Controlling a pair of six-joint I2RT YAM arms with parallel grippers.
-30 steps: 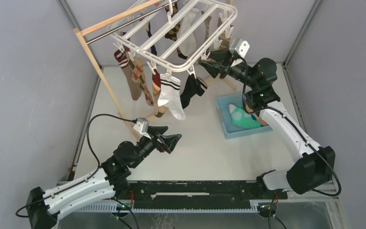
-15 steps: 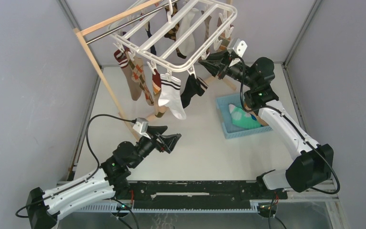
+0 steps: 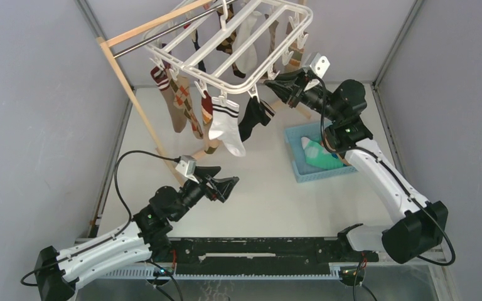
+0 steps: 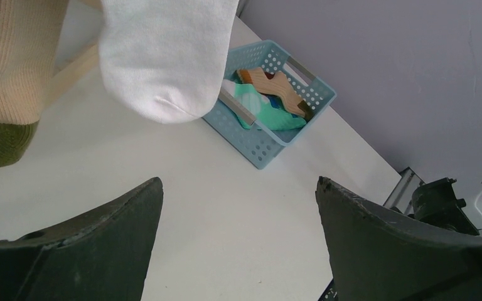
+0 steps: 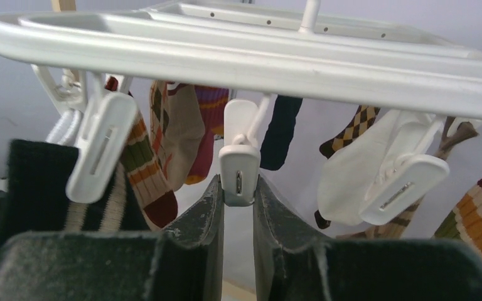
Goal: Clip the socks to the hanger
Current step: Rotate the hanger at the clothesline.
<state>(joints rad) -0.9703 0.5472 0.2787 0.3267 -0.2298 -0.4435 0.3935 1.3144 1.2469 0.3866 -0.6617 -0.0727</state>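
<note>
My right hand pinches a clip hanging upright from the hanger; some socks lie in the basket below, nearer me. My left hand gapes empty.

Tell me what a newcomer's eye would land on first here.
The large white plastic drying frame, hung with many patterned socks, fills the top of the overhead view. At its near rim, the right claw pinches a small white plastic clip. On the table at right, a blue perforated basket holds a mint-green sock, and the left claw hovers open.
</note>
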